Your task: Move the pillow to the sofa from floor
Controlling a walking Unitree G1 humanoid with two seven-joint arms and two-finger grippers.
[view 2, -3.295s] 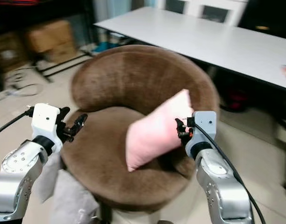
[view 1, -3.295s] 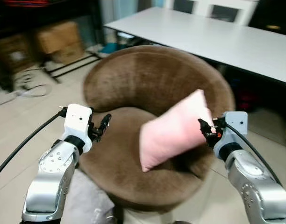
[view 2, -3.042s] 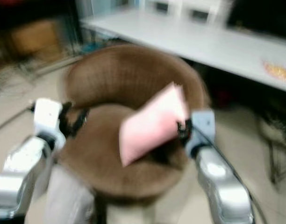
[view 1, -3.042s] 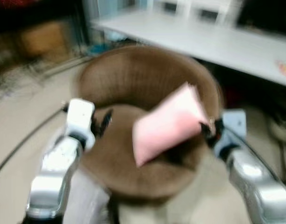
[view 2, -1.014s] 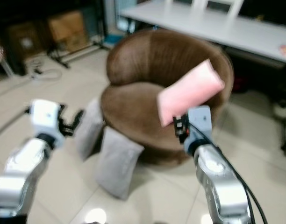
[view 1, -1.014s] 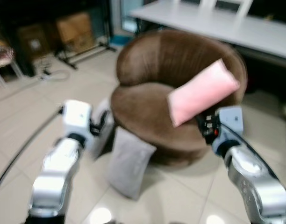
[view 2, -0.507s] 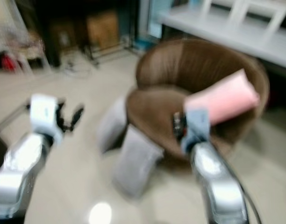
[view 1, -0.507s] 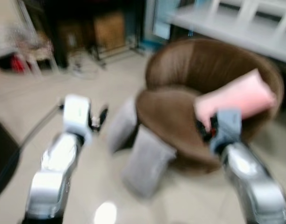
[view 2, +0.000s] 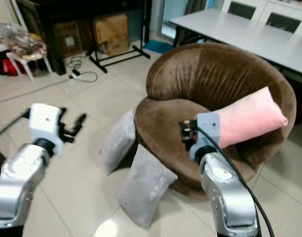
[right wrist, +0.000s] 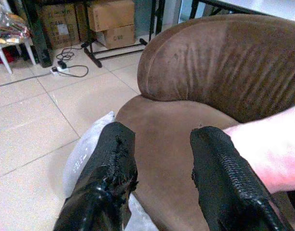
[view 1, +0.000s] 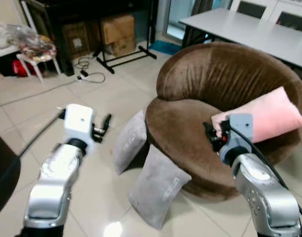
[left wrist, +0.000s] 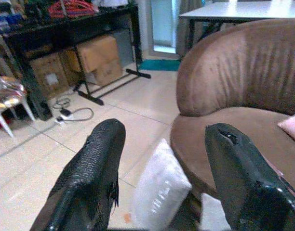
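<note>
Two grey cushions (view 1: 158,185) are leaning against the front of the round brown sofa (view 1: 225,89), blocking a low approach from the tiled floor (view 1: 96,98). The seat's front half is lying bare, while a pink pillow (view 1: 264,118) is taking up its right rear, against the high curved back. The left tool (view 1: 105,123) is hanging over bare tiles with its fingers spread, well apart from the cushions. Cardboard boxes (view 1: 116,32), a stand's black legs (view 1: 124,57) and a desk (view 1: 249,32) are crowding the far side.
</note>
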